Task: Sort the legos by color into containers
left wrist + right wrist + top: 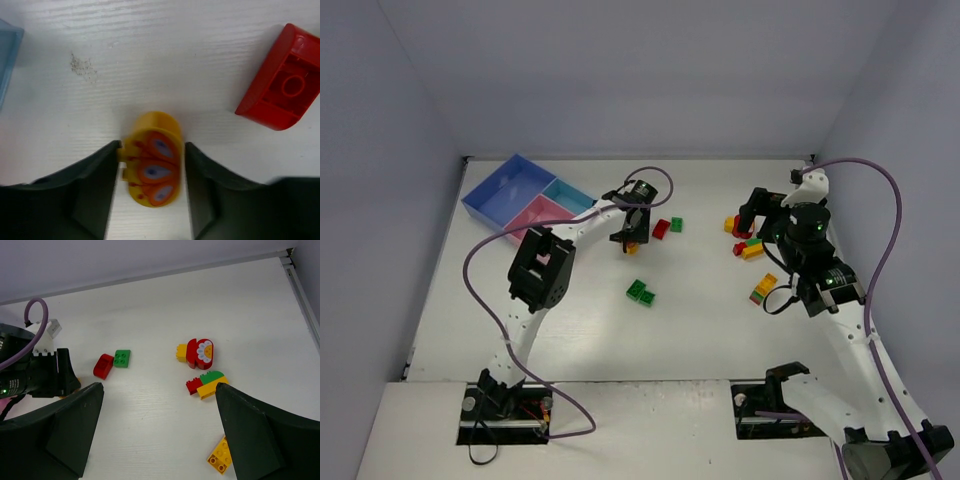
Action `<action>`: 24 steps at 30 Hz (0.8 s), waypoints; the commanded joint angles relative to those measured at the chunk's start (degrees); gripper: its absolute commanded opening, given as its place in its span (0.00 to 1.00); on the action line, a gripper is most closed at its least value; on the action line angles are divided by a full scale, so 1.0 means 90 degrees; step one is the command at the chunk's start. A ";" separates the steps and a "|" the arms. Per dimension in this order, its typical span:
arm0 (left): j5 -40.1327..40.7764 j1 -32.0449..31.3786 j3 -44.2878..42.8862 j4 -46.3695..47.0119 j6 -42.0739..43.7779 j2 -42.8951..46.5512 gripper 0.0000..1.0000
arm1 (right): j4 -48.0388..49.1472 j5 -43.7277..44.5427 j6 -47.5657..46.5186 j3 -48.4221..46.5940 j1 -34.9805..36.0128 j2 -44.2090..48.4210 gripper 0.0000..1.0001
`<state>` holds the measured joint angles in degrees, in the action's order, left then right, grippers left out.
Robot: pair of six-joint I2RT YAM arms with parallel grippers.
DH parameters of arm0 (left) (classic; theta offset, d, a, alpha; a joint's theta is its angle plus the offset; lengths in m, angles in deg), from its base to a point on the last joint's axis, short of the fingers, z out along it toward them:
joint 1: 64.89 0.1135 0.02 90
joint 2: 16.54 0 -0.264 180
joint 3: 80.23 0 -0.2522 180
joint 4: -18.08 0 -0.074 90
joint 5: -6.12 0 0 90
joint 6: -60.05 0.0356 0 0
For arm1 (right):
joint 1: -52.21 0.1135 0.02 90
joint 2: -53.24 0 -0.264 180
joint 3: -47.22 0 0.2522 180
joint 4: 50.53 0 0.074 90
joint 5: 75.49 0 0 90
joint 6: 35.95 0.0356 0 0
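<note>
- Left pincer [152, 146]: closing on yellow brick [153, 165], butterfly print, resting on bench [150, 50].
- Red brick [280, 85]: near, underside showing.
- Right pincer [157, 387]: released, fingers wide apart.

- Shows smooth, glossy plastic on the yellow brick [152, 167] between the fingers [90, 195] of the left pincer [152, 147], with an orange print on its face.
- Reads as matt dark plastic on those fingers.
- Gleams as hard moulded plastic on the red brick [280, 80], ahead and right of the pincer.
- Looks matt white with fine wood-like grain on the table [165, 55].
- Appears translucent blue plastic at the tray [6, 55] corner, far left.
</note>
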<state>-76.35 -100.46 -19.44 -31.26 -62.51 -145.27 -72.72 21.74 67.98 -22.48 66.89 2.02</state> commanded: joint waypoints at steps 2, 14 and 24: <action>0.0423 0.0027 -0.0568 -0.0042 -0.0220 0.0143 0.34 | 0.0302 -0.0002 -0.0025 0.0015 0.0000 -0.0041 0.91; 0.1146 0.0679 -0.0236 0.0184 -0.1821 0.1939 0.07 | 0.0282 -0.0119 -0.0005 0.0064 0.0000 0.0008 0.91; 0.0736 0.1920 0.0006 -0.0013 -0.2008 0.2525 0.07 | 0.0272 -0.0158 -0.0025 0.0044 0.0000 -0.0012 0.91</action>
<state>-69.05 -84.68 -20.31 -30.60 -78.64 -124.83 -73.11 20.75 67.92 -21.46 66.89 2.02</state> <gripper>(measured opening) 0.400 0.907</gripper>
